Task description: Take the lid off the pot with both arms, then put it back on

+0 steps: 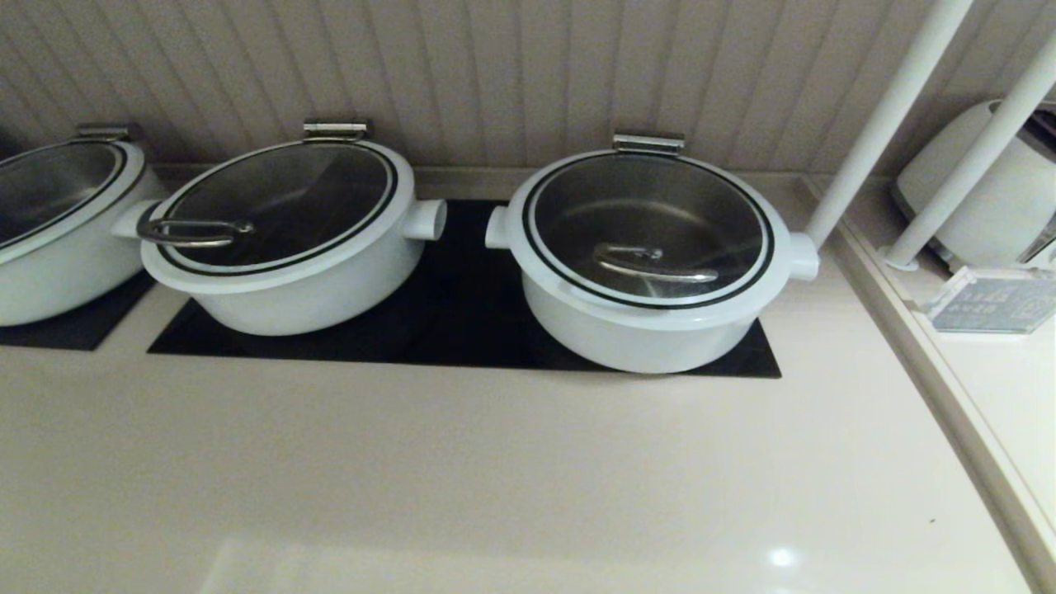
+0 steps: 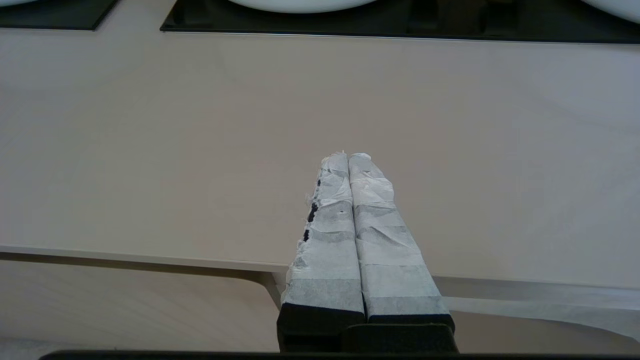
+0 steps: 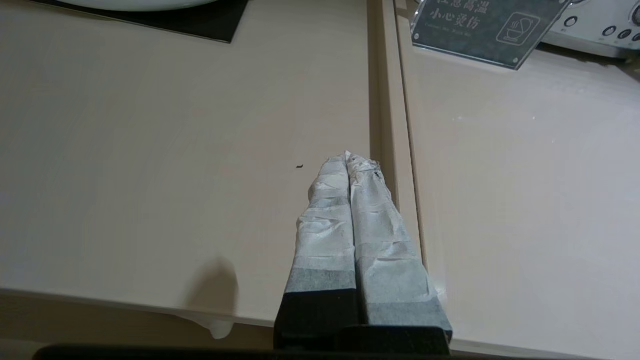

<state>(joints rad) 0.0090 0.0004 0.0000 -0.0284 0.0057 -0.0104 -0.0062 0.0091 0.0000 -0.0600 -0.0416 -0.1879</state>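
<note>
Toward the back right of the counter [image 1: 511, 462], the pot [image 1: 652, 326] stands on a black panel [image 1: 462, 318] with the lid [image 1: 649, 227] seated flat on its rim, steel bar handle toward the front and hinge plate toward the back wall. A second white pot [image 1: 289, 272] with a loop-handled lid shares the same panel to its left, the two stub handles facing each other but apart. A third pot [image 1: 49, 247] sits at the back left edge. Neither arm shows in the head view. Above the front edge of the counter, the left gripper [image 2: 348, 156] hangs clenched on nothing, its taped fingers pressed together. The right gripper [image 3: 348, 156] is likewise clenched and empty, near the counter's right edge, where a small sign [image 3: 487, 30] stands beyond the seam.
</note>
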